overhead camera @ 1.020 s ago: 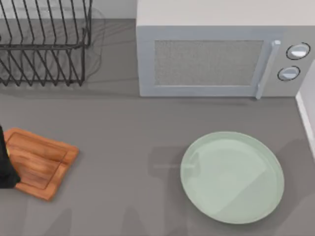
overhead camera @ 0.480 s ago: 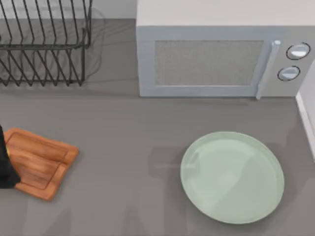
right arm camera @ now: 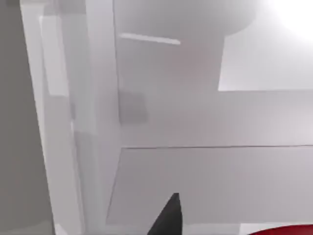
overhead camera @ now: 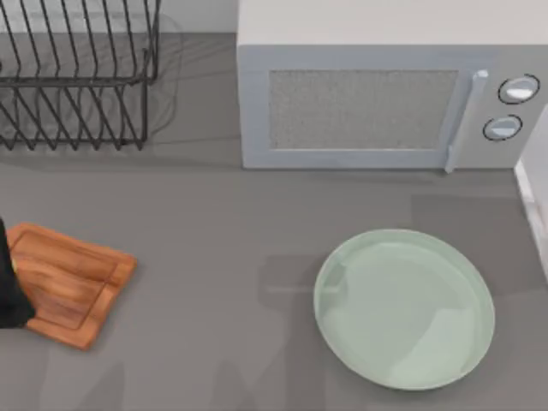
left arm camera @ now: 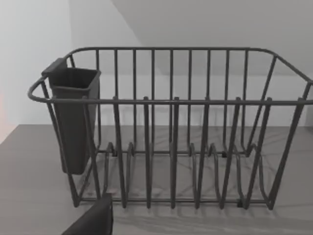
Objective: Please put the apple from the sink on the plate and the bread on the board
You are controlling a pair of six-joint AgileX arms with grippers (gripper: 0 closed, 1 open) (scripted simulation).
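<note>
Plate [overhead camera: 403, 308]: I see it lying flat on the grey counter [overhead camera: 223, 223], in front of the microwave [overhead camera: 377, 94] and a little toward its handle side, apart from it. Nothing lies on it.
Board [overhead camera: 68, 282]: it lies flat at the counter's left edge, well to the left of the microwave and nearer the front, turned at an angle. Nothing lies on its visible face.
Left arm [overhead camera: 8, 291]: a dark part of it covers the board's left end. I cannot tell how its gripper stands. A dark finger tip [left arm camera: 93, 220] sits low in the left wrist view.
Dish rack [left arm camera: 171, 127]: black wire, standing just left of the microwave at the back of the counter. The left wrist camera faces it and shows a dark cup holder [left arm camera: 73, 117] hung on one end.
Right gripper: its wrist camera looks at the pale walls of the sink [right arm camera: 205, 127]. One dark finger tip [right arm camera: 168, 215] shows there, and I cannot tell whether the gripper is apart or together.
Apple [right arm camera: 286, 231]: a red sliver of it shows at the edge of the right wrist view, in the sink, near that finger tip and apart from it.
</note>
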